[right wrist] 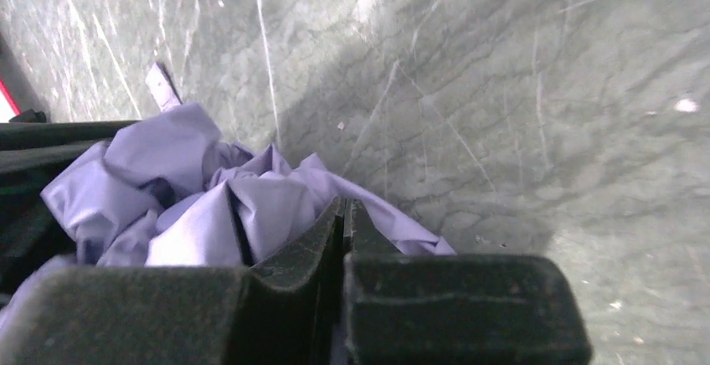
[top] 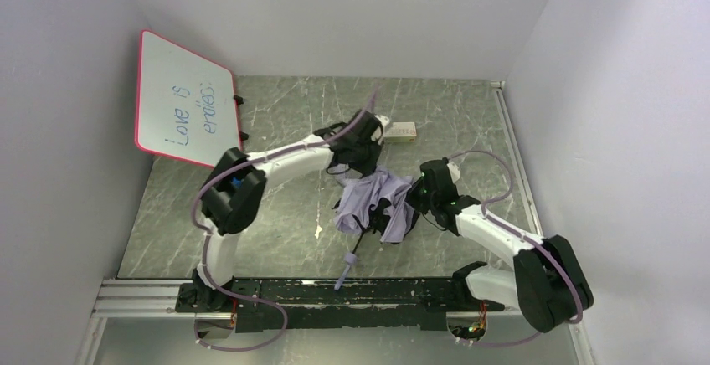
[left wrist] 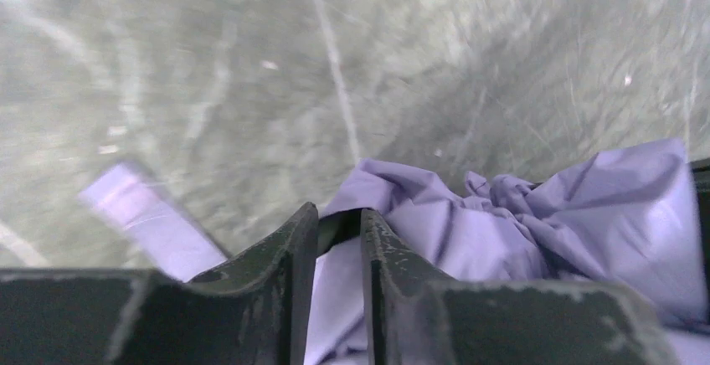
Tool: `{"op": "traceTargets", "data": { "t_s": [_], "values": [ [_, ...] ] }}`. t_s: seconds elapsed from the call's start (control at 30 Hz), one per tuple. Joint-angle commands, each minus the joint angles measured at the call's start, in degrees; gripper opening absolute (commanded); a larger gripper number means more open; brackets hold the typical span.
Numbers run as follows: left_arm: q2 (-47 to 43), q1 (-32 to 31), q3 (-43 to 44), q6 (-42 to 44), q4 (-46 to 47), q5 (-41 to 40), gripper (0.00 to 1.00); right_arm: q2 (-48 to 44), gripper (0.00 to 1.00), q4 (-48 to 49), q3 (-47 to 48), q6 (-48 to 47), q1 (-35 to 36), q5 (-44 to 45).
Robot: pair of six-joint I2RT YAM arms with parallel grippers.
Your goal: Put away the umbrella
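The umbrella (top: 376, 203) lies crumpled at the table's middle, lavender fabric bunched, with its black shaft running toward me to the grey handle (top: 350, 258) and the lavender loop (top: 340, 282). My left gripper (top: 362, 161) is at the fabric's far edge. In the left wrist view the gripper (left wrist: 339, 214) has its jaws narrowly apart with a fold of the fabric (left wrist: 519, 231) between them. My right gripper (top: 420, 197) is at the fabric's right side. In the right wrist view the gripper (right wrist: 345, 206) has its jaws pressed together at the fabric (right wrist: 192, 189).
A red-framed whiteboard (top: 188, 101) leans against the left wall at the back. A small beige box (top: 401, 131) lies behind the left gripper. White walls close in three sides. A metal rail (top: 142, 296) runs along the near edge.
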Motion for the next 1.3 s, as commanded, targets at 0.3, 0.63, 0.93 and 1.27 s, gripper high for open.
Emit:
{"op": "traceTargets", "data": {
  "t_s": [0.3,0.63,0.93,1.27],
  "values": [
    [-22.84,8.1,-6.06,6.17,-5.41,-9.86,0.57,-14.77,0.18,-21.2,4.54,-8.65,0.55,13.76],
    [-28.79,-3.1,-7.01,-3.88,-6.88,-10.75,0.97,-21.66,0.56,-26.93,5.04,-8.82,0.41,11.78],
    [-25.04,-11.9,-10.02,-7.22,-5.95,-13.98,0.97,-31.56,0.74,-31.47,3.13,-6.36,0.43,11.05],
    [-16.51,-15.8,-6.0,-6.56,-7.06,-18.58,0.97,-33.54,0.74,-31.31,-0.15,-6.03,0.4,8.8]
  ]
}}
